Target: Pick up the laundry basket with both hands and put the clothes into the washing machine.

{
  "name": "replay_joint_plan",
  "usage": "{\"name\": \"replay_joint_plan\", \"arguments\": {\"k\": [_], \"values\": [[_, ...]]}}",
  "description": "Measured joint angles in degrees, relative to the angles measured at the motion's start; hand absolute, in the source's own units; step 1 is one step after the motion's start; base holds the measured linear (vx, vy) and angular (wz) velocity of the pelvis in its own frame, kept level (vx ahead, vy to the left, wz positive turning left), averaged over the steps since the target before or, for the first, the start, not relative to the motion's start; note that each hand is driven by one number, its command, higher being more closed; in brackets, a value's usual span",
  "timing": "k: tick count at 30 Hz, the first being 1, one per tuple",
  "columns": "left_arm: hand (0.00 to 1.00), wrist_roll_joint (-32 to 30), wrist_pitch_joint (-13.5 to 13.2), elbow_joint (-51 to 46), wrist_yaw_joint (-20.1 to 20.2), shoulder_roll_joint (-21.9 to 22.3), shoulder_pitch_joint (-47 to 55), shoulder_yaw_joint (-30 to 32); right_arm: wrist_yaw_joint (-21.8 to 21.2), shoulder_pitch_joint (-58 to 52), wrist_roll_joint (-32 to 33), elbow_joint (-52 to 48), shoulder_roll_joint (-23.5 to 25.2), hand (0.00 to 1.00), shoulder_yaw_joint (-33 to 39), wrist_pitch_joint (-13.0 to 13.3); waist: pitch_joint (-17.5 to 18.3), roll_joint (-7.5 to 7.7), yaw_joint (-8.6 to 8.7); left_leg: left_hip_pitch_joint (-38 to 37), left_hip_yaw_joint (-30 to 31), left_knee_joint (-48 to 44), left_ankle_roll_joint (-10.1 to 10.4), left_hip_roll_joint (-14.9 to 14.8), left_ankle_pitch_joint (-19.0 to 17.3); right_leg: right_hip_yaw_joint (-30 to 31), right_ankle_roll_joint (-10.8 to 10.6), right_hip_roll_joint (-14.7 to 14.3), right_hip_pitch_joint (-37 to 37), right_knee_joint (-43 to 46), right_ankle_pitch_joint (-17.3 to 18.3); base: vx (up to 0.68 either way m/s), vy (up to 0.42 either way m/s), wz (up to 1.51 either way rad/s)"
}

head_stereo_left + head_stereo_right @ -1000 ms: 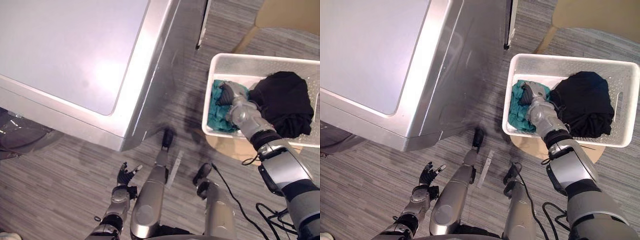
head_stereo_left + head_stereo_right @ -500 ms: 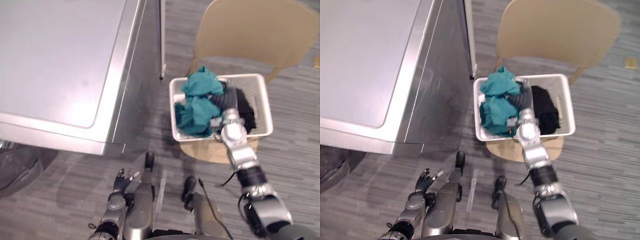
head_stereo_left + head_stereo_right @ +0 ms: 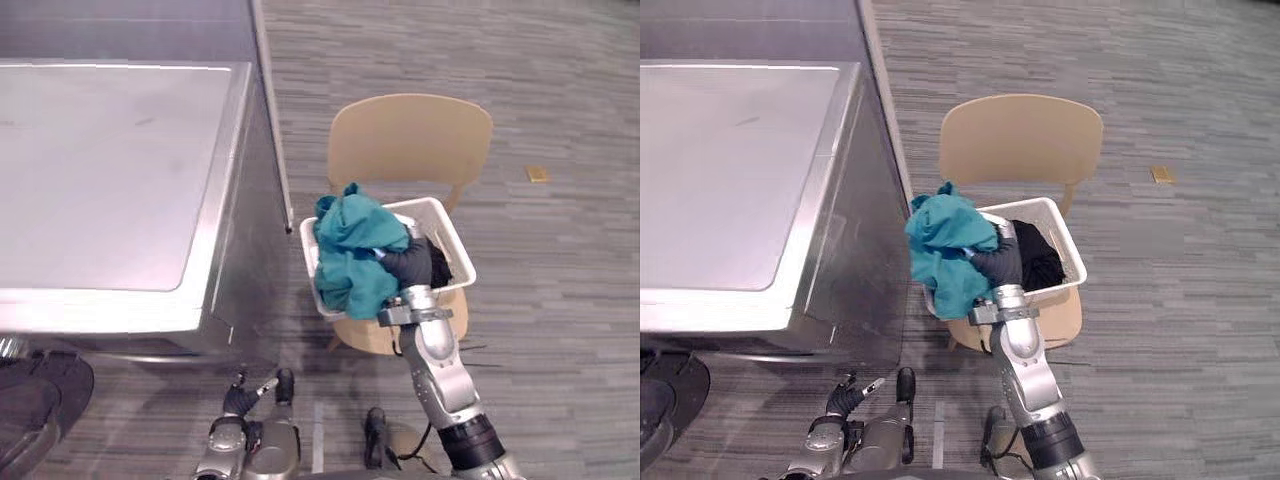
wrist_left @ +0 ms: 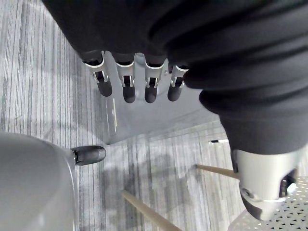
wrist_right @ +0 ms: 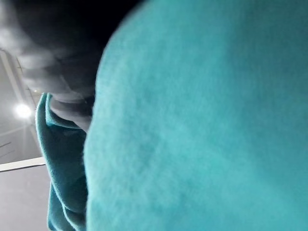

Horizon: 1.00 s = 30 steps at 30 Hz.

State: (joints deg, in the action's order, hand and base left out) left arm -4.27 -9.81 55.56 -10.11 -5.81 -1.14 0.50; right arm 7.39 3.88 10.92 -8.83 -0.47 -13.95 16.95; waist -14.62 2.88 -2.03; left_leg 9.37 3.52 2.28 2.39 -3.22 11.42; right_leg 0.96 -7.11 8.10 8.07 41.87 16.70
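The silver washing machine (image 3: 110,190) stands to the left of the chair (image 3: 410,140), its flat top facing up; the left hand (image 3: 241,399) hangs low over the grey striped floor (image 3: 560,300), below the washing machine's near corner and left of the chair, and its wrist view shows its fingers (image 4: 129,91) straight in a row, slightly apart, holding nothing; the white laundry basket (image 3: 452,282) sits on the chair's seat, at an angle to the seat; a bunched teal garment (image 3: 355,250) hangs above the basket's rim at the end nearer the washing machine, with its lower folds draping over that end; the right hand (image 3: 408,265) holds this garment up above the basket, its dark cover against the teal garment, and its grip is buried in the cloth; a black garment (image 3: 1042,258) lies inside the basket just right of the hand; a small tan scrap (image 3: 538,174) lies on the floor well to the right of the chair.
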Motion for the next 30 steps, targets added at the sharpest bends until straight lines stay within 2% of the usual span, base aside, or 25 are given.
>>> {"name": "replay_joint_plan", "arguments": {"k": [1,2,3,5,6,7,8,9,10,11,12,14,15,16,19,22,26,30], "values": [[0.0,0.05,-0.01,-1.27,-0.26,-0.04,0.13,0.27,-0.01,0.54,0.0,-0.66,-0.14,1.0,-0.2,0.18,0.26,0.34,-0.38,1.39,2.78,-2.12,0.12,1.1,-0.08,2.09,0.15,0.42,-1.52,3.57,-0.18,-0.07,-0.277,1.26],[0.0,0.08,-0.07,-4.48,-0.95,0.01,0.83,1.2,0.01,1.79,-0.02,-1.86,0.0,1.0,-1.43,0.47,0.53,0.63,-1.65,4.22,4.38,-4.77,0.28,1.78,0.03,4.45,0.15,-0.24,-3.67,0.86,0.15,-0.12,-0.308,1.08],[0.0,0.1,-0.11,-5.87,-1.32,0.28,1.15,1.57,0.04,2.38,-0.04,-2.17,0.0,1.0,-1.8,0.54,0.59,0.47,-2.12,5.31,4.83,-5.65,0.31,1.65,0.14,4.23,0.45,-1.04,-4.28,-0.83,1.83,-0.22,-0.342,0.67],[0.0,0.51,-0.64,-13.53,-2.7,2.92,5.61,0.72,0.28,4.51,-0.06,-3.47,-0.61,1.0,-2.35,0.64,2.42,-1.94,-3.84,11.14,7.78,-7.06,1.55,-0.57,2.04,-0.84,3.32,-3.59,-5.46,-9.55,9.03,-0.31,-0.338,0.32],[0.0,1.33,-0.7,-15.19,-2.85,3.5,6.63,-0.06,0.42,4.96,-0.04,-3.49,-0.9,1.0,-2.31,0.76,2.68,-2.76,-3.72,12.0,8.68,-6.79,1.01,-1.0,2.75,-1.54,3.93,-4.49,-5.41,-10.79,9.62,-0.36,-0.309,0.32],[0.0,2.73,-0.75,-18.43,-2.83,4.74,8.54,-2.11,1.44,5.76,0.0,-3.45,-2.53,1.0,-1.8,0.77,2.78,-5.54,-3.68,12.65,10.16,-4.04,-1.87,-2.86,3.39,-3.21,4.85,-7.32,-5.46,-13.45,9.59,-0.3,-0.232,0.43],[0.0,3.29,-0.76,-19.91,-2.86,5.41,8.88,-3.51,1.87,5.88,0.02,-3.23,-3.65,1.0,-1.04,0.79,2.64,-7.03,-3.4,12.6,9.32,-2.08,-4.4,-4.24,0.48,-5.09,6.48,-8.53,-5.97,-15.35,8.59,-0.36,-0.264,0.91],[0.0,3.62,-0.73,-21.39,-2.7,5.8,8.82,-6.41,2.63,5.88,0.15,-2.61,-5.09,1.0,0.62,0.81,2.31,-7.41,-2.82,12.66,6.18,-0.4,-7.31,-4.83,-9.38,-7.91,8.07,-7.97,-6.74,-18.53,6.17,-0.34,-0.188,1.1],[0.0,3.59,-0.84,-24.42,-2.44,5.99,9.21,-7.66,2.64,6.95,0.28,-0.8,-5.64,1.0,2.53,0.86,1.78,-6.3,-2.69,12.58,2.41,-2.07,-3.68,-3.9,-8.41,-9.82,9.47,-6.47,-6.73,-20.21,4.55,-0.39,-0.193,1.22],[0.0,3.53,-1.03,-27.57,-2.36,5.94,9.67,-8.05,2.79,8.42,0.46,0.87,-5.63,1.0,3.99,0.71,1.79,-5.77,-2.35,12.43,-0.43,-6.72,-1.88,-2.31,-6.77,-11.57,10.26,-5.07,-6.6,-22.09,2.62,-0.35,-0.147,0.89],[0.0,3.47,-1.47,-30.56,-2.37,5.61,10.03,-8.29,2.89,9.07,0.49,0.95,-5.64,1.0,4.32,0.72,1.8,-5.76,-2.04,11.66,-1.71,-10.34,-1.64,-1.37,-6.79,-12.33,10.51,-4.31,-6.22,-23.48,1.04,-0.28,-0.122,0.65],[0.0,2.95,-2.89,-38.33,-2.43,4.74,11.15,-8.28,2.69,9.9,0.47,1.24,-5.98,1.0,3.69,0.76,2.15,-6.54,-2.09,7.33,-2.53,-16.4,-1.3,-0.53,-7.41,-13.57,10.84,-4.15,-5.26,-26.57,-2.51,-0.21,-0.065,0.38],[0.0,2.35,-3.58,-40.43,-2.47,4.5,11.14,-8.31,2.56,10.12,0.48,1.63,-6.06,1.0,3.38,0.75,2.52,-7.18,-2.11,5.22,-2.8,-17.05,0.3,-0.61,-9.59,-13.86,10.91,-4.17,-5.05,-27.25,-3.33,-0.22,-0.023,0.36],[0.0,1.81,-4.68,-43.42,-2.47,4.12,10.77,-8.54,2.47,10.67,0.5,2.4,-6.07,1.0,2.83,0.72,2.69,-7.43,-2.01,1.93,-3.14,-16.05,0.7,-0.87,-11.81,-14.54,10.79,-4.14,-4.83,-28.37,-4.62,-0.23,0.02,0.37],[0.0,-1.05,-6.38,-47.39,-2.53,3.2,7.83,-11.47,2.28,12.36,1.96,3.34,-5.78,1.0,2.28,0.71,3.37,-8.51,-1.89,-4.75,-3.03,-5.94,0.96,-2.29,-11.95,-17.21,9.82,-5.45,-4.83,-31.12,-7.39,-0.17,0.058,0.43],[0.0,-5.9,-6.35,-48.85,-2.78,2.22,3.29,-15.04,1.28,14.14,4.67,4.27,-3.93,1.0,1.56,0.71,3.81,-7.86,-2.12,-5.96,-2.23,-2.71,2.13,-2.2,-11.39,-18.67,8.24,-4.93,-4.79,-31.36,-8.64,-0.12,0.145,0.3],[0.0,-10.02,-6.29,-49.23,-4.01,1.11,0.02,-19.13,-1.52,16.94,8.95,5.62,-0.88,1.0,-5.71,0.68,5.29,-7.48,-2.09,-8.2,-2.9,-0.26,0.49,-0.07,-10.06,-18.05,6.47,-3.0,-6.26,-32.73,-10.12,-0.06,0.141,-0.01],[0.0,-11.23,-6.17,-48.32,-5.99,1.2,-4.52,-22.75,-4.46,17.1,14.31,7.67,1.4,1.0,-12.55,0.64,7.94,-7.01,-2.08,-8.82,-3.38,0.05,-0.01,0.69,-9.69,-17.65,5.93,-2.37,-6.97,-33.82,-10.79,0.01,0.063,-0.04]]}}
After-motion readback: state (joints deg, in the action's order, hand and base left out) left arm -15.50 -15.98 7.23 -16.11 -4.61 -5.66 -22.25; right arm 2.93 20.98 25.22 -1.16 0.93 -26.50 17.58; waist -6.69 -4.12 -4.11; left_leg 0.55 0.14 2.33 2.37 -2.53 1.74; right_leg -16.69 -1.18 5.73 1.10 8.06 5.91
